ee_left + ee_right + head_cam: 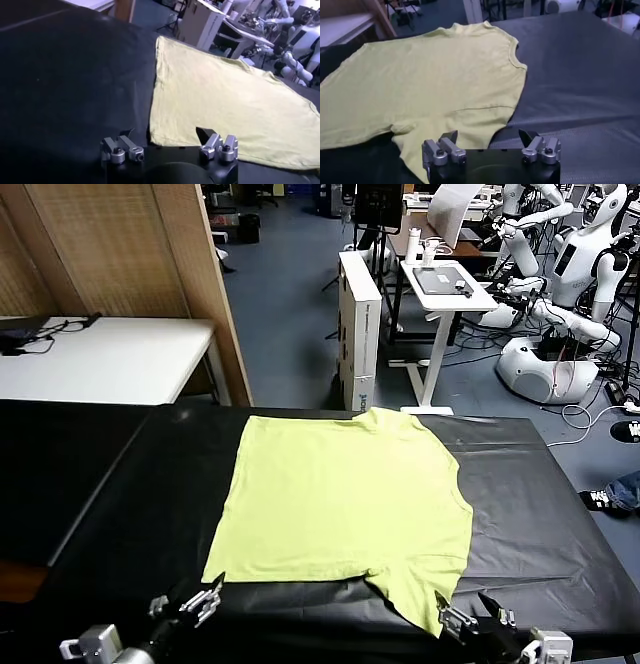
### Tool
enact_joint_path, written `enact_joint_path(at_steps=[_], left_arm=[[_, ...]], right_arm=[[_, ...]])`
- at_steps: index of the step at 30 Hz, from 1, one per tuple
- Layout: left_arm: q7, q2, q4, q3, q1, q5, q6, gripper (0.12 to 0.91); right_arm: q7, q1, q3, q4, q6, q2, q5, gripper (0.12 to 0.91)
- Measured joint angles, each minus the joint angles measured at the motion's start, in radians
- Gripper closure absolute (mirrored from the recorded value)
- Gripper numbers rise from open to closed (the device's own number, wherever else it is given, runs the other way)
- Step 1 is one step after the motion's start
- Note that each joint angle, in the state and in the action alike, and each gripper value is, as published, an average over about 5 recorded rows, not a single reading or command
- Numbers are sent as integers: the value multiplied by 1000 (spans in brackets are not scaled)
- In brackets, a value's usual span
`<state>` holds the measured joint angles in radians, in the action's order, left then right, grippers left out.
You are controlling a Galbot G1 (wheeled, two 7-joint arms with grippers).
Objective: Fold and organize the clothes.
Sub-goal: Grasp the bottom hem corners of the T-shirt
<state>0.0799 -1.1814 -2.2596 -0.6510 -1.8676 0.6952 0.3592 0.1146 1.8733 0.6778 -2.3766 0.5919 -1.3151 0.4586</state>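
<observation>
A lime yellow-green T-shirt [345, 504] lies spread on the black table [120, 494], plain side up, with no print showing. Its collar points to the right and one sleeve hangs toward the near right. My left gripper [195, 596] is open and empty at the near edge, just short of the shirt's near-left corner [157, 137]. My right gripper [470, 612] is open and empty at the near edge, beside the tip of the near sleeve [427, 145]. The shirt also covers the right part of the left wrist view [225, 100] and the left part of the right wrist view [430, 75].
A white table [100, 359] and a wooden partition [130, 244] stand beyond the far left. A cardboard box [360, 324], a white desk [445, 289] and white robots [570, 274] stand on the blue floor past the far edge.
</observation>
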Motion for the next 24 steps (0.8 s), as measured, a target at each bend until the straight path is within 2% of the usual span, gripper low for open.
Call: enact_joint_path(at_steps=[11, 24], left_arm=[[4, -13, 41, 7, 1, -6, -12, 126], [5, -18, 47, 6, -8, -3, -23, 250]], right_arm=[[-6, -11, -33, 26, -13, -7, -40, 118], [-9, 2, -39, 31, -13, -8, -48, 129]])
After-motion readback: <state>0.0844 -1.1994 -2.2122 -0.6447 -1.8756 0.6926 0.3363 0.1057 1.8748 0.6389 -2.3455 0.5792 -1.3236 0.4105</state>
